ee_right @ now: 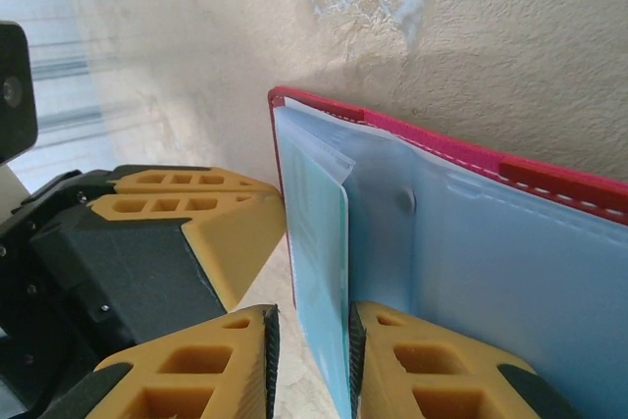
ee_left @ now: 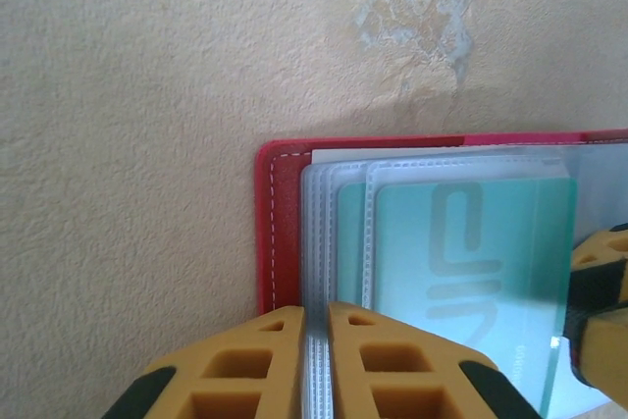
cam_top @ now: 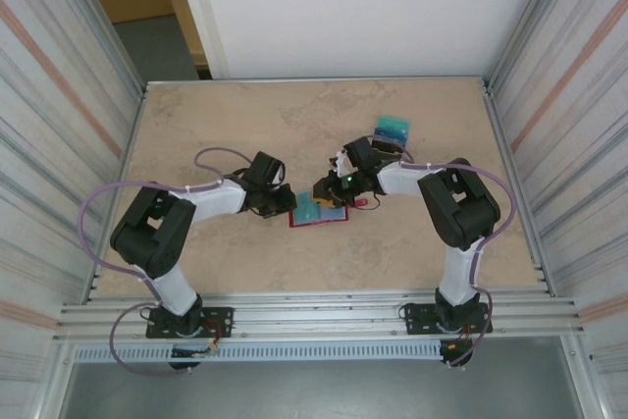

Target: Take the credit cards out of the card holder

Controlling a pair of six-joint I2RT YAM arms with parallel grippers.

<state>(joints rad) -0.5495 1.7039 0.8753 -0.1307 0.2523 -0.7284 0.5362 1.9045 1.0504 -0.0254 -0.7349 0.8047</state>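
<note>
The open red card holder (cam_top: 319, 215) lies mid-table, its long axis 9-to-3 in the top view. The left gripper (ee_left: 316, 316) is closed on the clear pocket sleeves at the holder's 9 o'clock end, pinning it. The right gripper (ee_right: 309, 326) sits at its 1 o'clock, jaws narrowly apart astride a raised leaf holding a teal card (ee_right: 319, 233). I cannot tell whether they pinch it. In the right wrist view that card runs 12-to-6, so the draw likely goes toward 6.

Left arm (cam_top: 162, 233) at seven o'clock, right arm (cam_top: 459, 208) at five: black joints, white links, lilac cables (cam_top: 96, 201) looping off. Fingers (ee_left: 392, 365) orange-yellow, cut-out cells, black-backed. Green wrist light (cam_top: 346, 181) glowing.
</note>
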